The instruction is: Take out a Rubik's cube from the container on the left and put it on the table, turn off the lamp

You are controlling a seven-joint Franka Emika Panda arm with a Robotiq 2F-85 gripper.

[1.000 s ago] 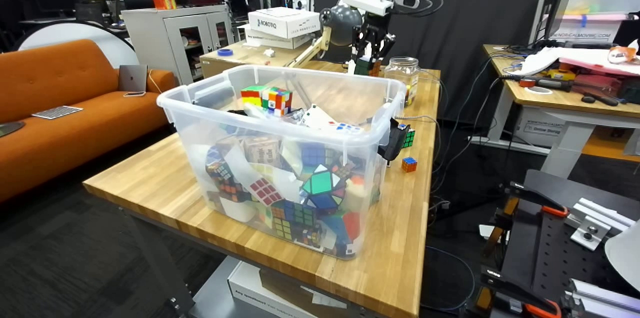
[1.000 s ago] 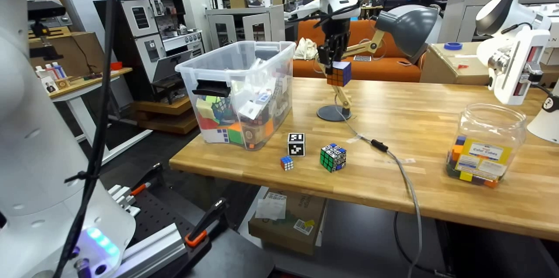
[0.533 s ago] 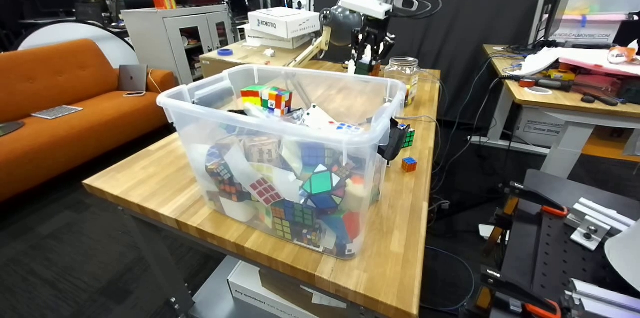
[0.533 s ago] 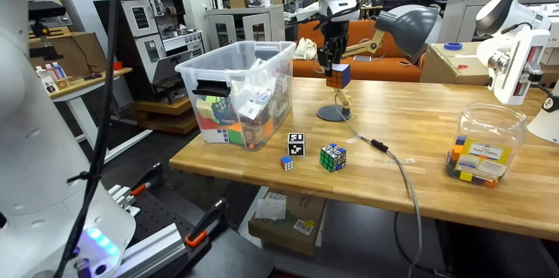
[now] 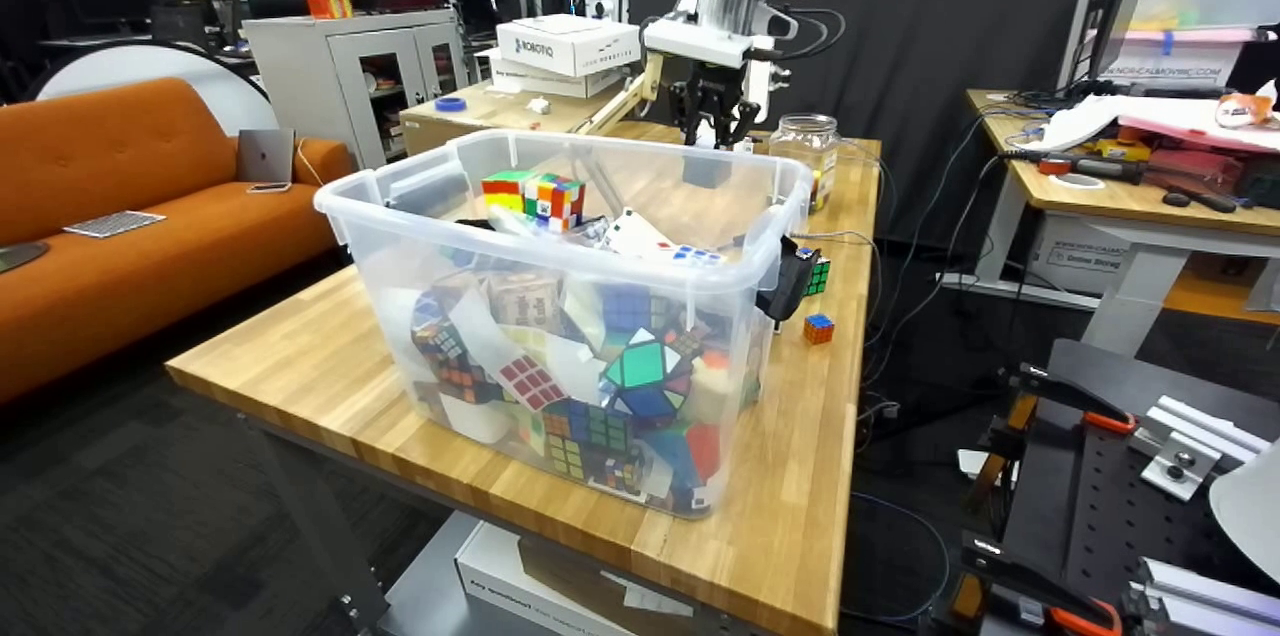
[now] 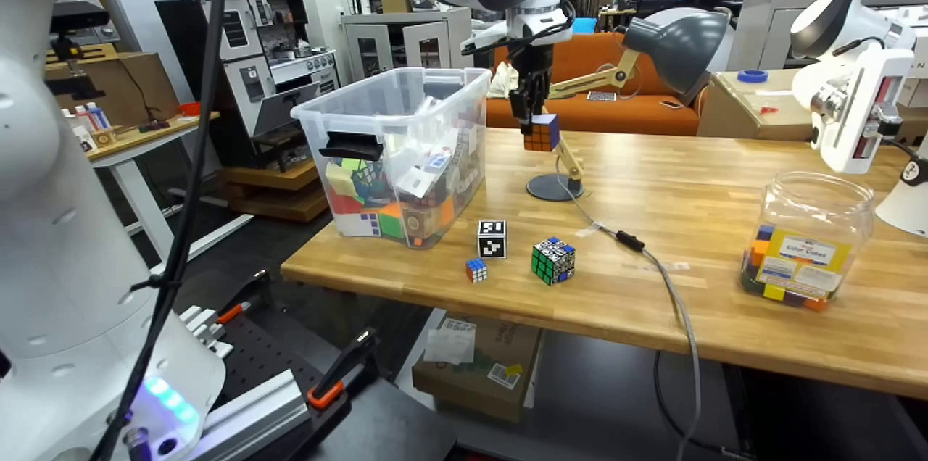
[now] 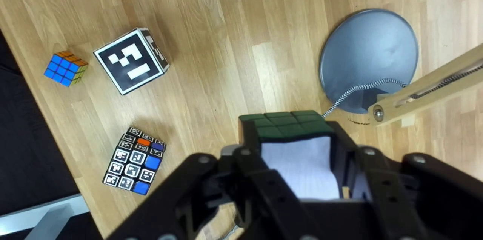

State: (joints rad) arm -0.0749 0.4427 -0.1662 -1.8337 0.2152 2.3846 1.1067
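Right of the container [image 6: 348, 120], the end effector [image 7: 293, 136] grips a cube [image 6: 543, 133], probably light, rigid, best held across opposite faces

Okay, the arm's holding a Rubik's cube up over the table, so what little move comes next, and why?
I'd probably lower the held Rubik's cube gently toward the table: the jaws are closed on it, it hangs in the air outside the container, and the wrist view shows a stretch of wood between the black-and-white marker cube and the lamp base.
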